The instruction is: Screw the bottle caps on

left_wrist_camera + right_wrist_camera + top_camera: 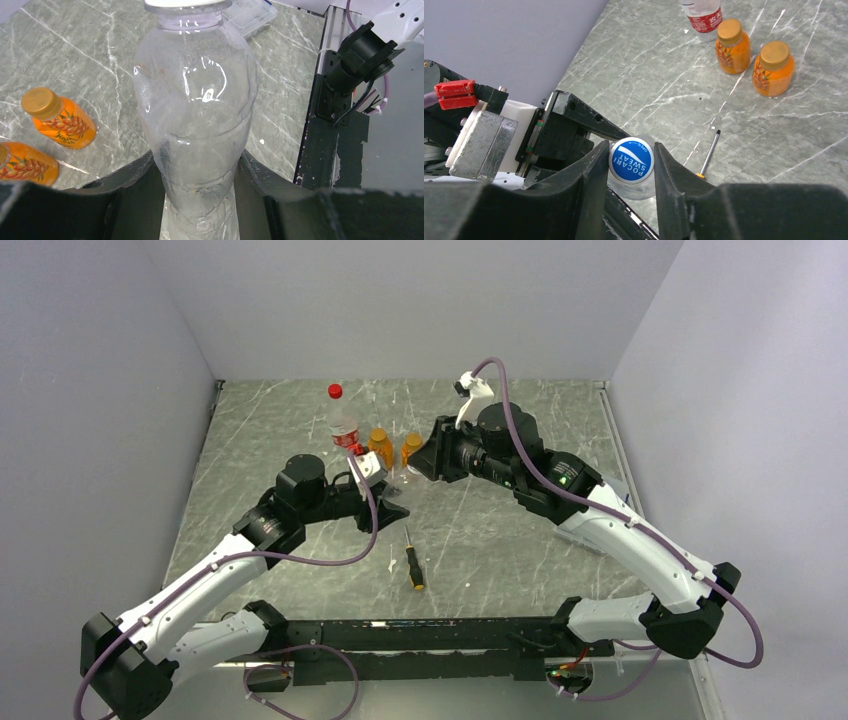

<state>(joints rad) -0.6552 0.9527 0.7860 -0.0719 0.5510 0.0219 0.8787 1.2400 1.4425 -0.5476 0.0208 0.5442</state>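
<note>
Above the table (480,540), left gripper (196,176) clamping clear bottle (195,100), right gripper (630,152) closed on its blue cap (631,162)

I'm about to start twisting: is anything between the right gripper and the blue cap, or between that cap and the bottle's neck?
Nothing visible. The right gripper closes directly on the blue cap, which sits on the neck of the clear bottle held by the left gripper. The screwdriver and orange bottles are off to the side.

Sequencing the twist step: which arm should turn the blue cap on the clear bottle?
Right. The right claw sits closed on the blue cap; the left claw grips the clear bottle by its body, so it likely serves better as the brace.
</note>
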